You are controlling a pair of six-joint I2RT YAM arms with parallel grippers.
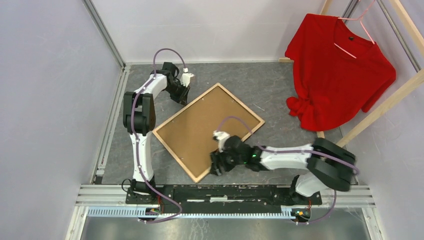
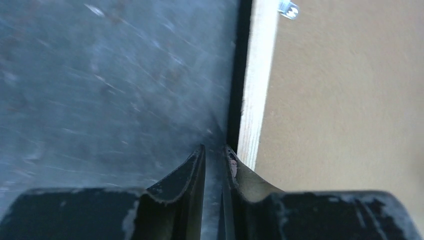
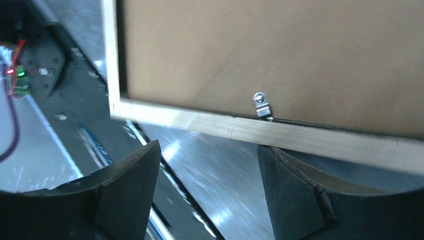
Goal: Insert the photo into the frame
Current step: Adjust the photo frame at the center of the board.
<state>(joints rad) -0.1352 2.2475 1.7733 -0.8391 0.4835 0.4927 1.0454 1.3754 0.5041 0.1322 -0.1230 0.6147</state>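
The frame [image 1: 185, 107] lies face down on the grey table, turned like a diamond, its light wood back up. The plain brown backing board [image 1: 207, 127] fills it. The photo is not in view. My left gripper [image 1: 181, 97] is at the frame's upper-left rail; in the left wrist view it [image 2: 215, 150] is shut and empty, fingertips just outside the rail [image 2: 255, 100]. My right gripper [image 1: 216, 167] is at the frame's near corner; in the right wrist view it [image 3: 207, 150] is open and empty, one finger [image 3: 285, 170] at the wood rail [image 3: 225, 127].
A red shirt [image 1: 335, 70] hangs on a wooden rack [image 1: 385, 100] at the back right. Small metal tabs [image 3: 262, 106] sit on the frame's back edge over the backing board [image 3: 275, 50]. An aluminium rail [image 1: 225, 192] runs along the near edge. Walls enclose the left and back.
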